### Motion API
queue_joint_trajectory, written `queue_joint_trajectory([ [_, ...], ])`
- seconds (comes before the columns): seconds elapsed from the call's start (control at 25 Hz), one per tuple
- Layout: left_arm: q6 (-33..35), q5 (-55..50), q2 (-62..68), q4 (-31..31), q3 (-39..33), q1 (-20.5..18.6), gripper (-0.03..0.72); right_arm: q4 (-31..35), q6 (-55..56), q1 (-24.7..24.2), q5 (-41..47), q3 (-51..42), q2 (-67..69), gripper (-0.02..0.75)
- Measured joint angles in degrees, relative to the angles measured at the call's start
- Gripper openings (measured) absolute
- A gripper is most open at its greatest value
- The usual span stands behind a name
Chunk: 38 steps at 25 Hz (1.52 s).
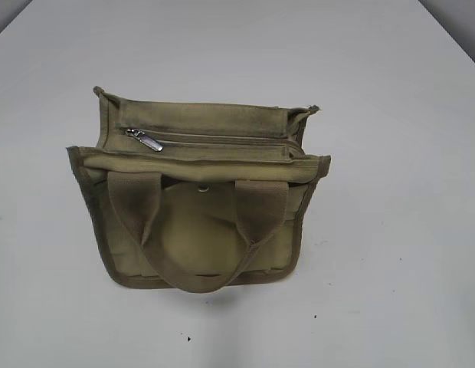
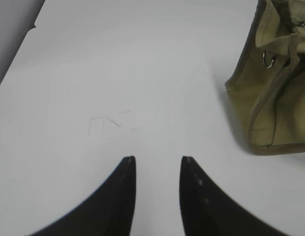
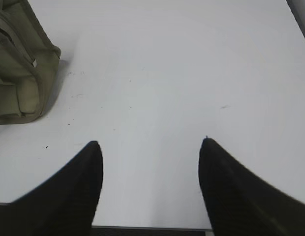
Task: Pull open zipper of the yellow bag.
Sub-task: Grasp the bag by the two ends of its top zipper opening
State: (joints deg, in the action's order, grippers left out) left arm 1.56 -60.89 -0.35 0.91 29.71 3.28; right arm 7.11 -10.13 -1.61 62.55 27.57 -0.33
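Centrally placed bag: small boxy khaki-yellow canvas bag [image 1: 199, 192] with darker bound edges, near the middle of the white worktop [image 1: 391, 230] in the exterior view; no end effector touching it.
Zipper: long khaki-taped zip line [image 1: 214, 139] along the top panel, running left to right; looks closed along its visible length.
Pull tab: small silver metal tab [image 1: 145, 139] at the left end of the zip line, lying flat and slanting down to the right.
Handle: one wide webbing loop [image 1: 195, 272], sagging over the near face in a curve close to the bottom edge.
Snap: round metal button [image 1: 204, 187] on the near face, just below the top edge, between the two strap ends.
Bag in left wrist view: one end of it [image 2: 275, 83] at the upper right edge, with a small metal ring [image 2: 268, 60] at the side seam.
Bag in right wrist view: one corner [image 3: 19, 73] at the upper left edge.
Left end effector: dark, tapered, [image 2: 157, 160] over bare worktop, well apart from the bag; fingers parted by a narrow gap, holding nothing.
Right end effector: dark, tapered, [image 3: 150, 142] likewise over bare worktop, apart from the bag; fingers spread wide, holding nothing.
Worktop surface: faint pencil-like scribble [image 2: 110, 125] ahead of the left fingers; a few small dark specks [image 1: 188, 337] near the bag.
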Motion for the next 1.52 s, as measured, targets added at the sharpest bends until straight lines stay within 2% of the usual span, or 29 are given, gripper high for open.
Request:
queue_joint_trajectory([
  [1.2,0.00,0.66,0.40,-0.32,0.36,0.00,0.241,0.06,0.00,0.00,0.00,0.00,0.00,0.482],
  [1.4,0.00,11.16,8.44,-7.84,5.11,0.00,0.241,0.86,-0.55,1.09,-1.54,0.55,0.00,0.482],
  [1.52,0.00,16.64,18.05,-15.91,8.01,0.00,0.241,1.32,-2.98,1.46,-5.02,1.12,2.95,0.482],
])
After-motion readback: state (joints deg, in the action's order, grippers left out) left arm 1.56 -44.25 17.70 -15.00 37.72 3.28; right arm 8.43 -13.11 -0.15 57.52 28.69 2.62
